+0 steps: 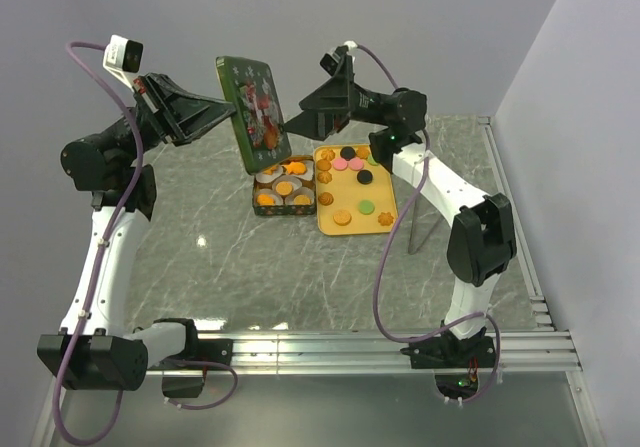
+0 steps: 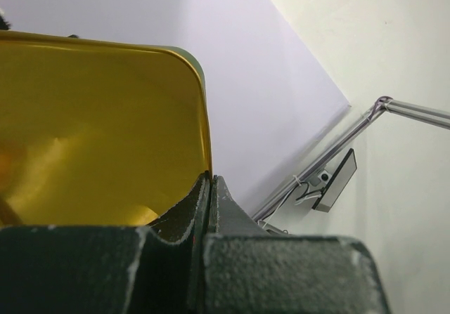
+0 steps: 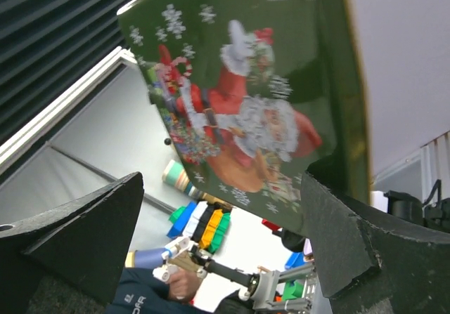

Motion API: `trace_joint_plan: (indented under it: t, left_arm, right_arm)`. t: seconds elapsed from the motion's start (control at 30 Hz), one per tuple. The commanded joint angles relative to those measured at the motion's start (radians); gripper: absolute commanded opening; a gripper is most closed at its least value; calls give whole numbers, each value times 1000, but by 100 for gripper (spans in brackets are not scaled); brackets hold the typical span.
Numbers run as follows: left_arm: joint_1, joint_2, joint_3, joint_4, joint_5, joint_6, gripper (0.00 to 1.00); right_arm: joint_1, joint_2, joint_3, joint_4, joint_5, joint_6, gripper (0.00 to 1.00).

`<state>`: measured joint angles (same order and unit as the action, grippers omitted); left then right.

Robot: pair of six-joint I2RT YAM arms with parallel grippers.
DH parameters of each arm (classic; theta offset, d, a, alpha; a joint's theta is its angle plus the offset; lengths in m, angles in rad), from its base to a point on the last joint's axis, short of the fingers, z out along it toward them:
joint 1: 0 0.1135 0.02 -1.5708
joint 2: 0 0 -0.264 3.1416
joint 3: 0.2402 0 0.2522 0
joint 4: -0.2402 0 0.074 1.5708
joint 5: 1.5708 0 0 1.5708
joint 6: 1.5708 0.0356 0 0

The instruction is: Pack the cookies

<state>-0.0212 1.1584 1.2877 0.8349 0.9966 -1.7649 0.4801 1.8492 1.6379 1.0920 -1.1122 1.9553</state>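
Note:
My left gripper is shut on the edge of a green tin lid with a Santa picture and holds it upright above the table. In the left wrist view the jaws pinch the lid's rim, with its gold inside showing. My right gripper is open beside the lid's right edge. In the right wrist view the lid fills the space ahead of the open fingers. Cookies lie on a yellow tray, some orange, others pink, green and black. More orange cookies sit in paper cups in the tin box.
The tin box and the tray stand side by side below the raised lid, at mid table. A thin metal stand rises right of the tray. An aluminium rail runs along the near edge, another along the right side.

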Motion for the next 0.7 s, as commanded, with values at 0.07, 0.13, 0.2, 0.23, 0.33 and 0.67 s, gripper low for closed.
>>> trace_joint_plan:
  t: [0.07, 0.13, 0.2, 0.23, 0.33, 0.67]
  left_arm:
    - [0, -16, 44, 60, -16, -15, 0]
    - [0, -23, 59, 17, -4, 19, 0]
    - [0, -31, 56, -16, -3, 42, 0]
    - [0, -37, 49, -14, -4, 42, 0]
    - [0, -43, 29, 15, -13, 25, 0]
    - [0, -39, 27, 55, -18, 1, 0]
  right_arm:
    - [-12, -57, -33, -148, -5, -150, 99]
    - [-23, -48, -30, -112, 0, -110, 98]
    - [-37, -29, -26, -25, 11, -61, 98]
    - [-35, -22, -26, 0, 14, -21, 98]
    - [-34, -7, -27, 43, 18, 7, 99]
    - [-18, -28, -49, -23, 5, -59, 99]
